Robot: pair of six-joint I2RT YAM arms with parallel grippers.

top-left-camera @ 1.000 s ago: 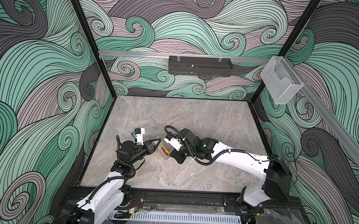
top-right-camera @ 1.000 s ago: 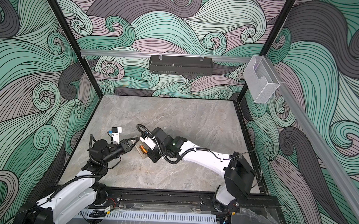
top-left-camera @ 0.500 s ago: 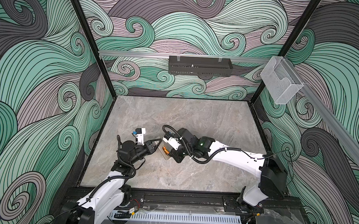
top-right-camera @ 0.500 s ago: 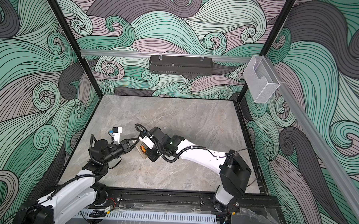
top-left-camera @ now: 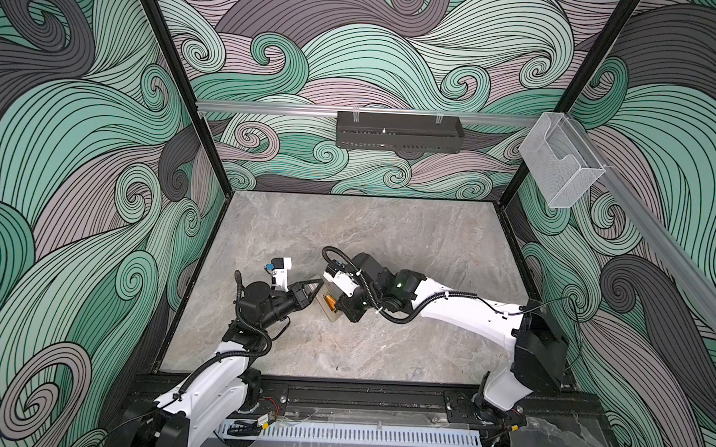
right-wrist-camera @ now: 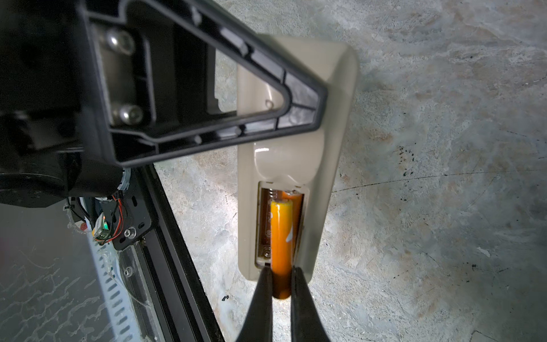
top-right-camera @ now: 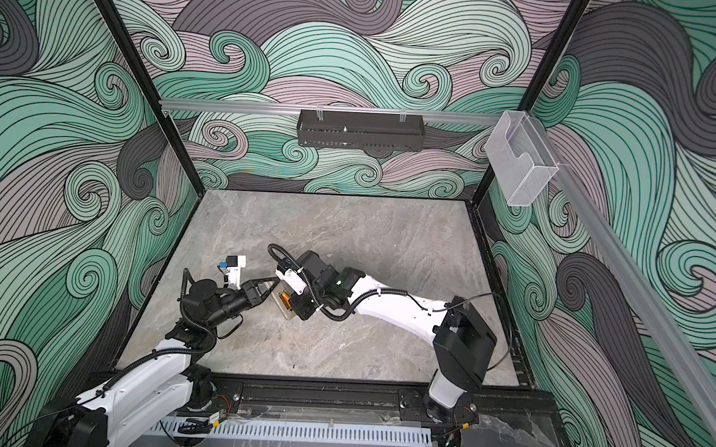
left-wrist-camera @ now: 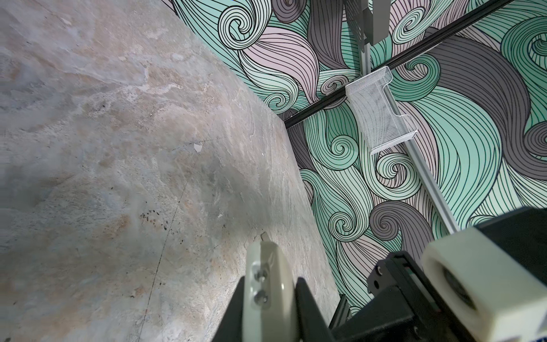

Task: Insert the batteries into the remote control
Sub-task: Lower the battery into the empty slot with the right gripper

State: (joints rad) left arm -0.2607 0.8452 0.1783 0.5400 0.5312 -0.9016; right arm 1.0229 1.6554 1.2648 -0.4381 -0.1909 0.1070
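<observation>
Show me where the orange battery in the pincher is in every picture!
In a top view: battery, an orange speck between the arms.
In a top view: the same speck.
Left wrist: not in it.
Right wrist: pinched in the right gripper, big and close.
Shared landmark: the pale remote control under it.

Smooth, glossy pale plastic remote control [right-wrist-camera: 296,154], shiny orange wrap on the battery [right-wrist-camera: 281,234], matt stone-veined tabletop [right-wrist-camera: 444,177], white wire-mesh wall bin [top-left-camera: 558,167], brushed metal rail [top-left-camera: 270,108].
</observation>
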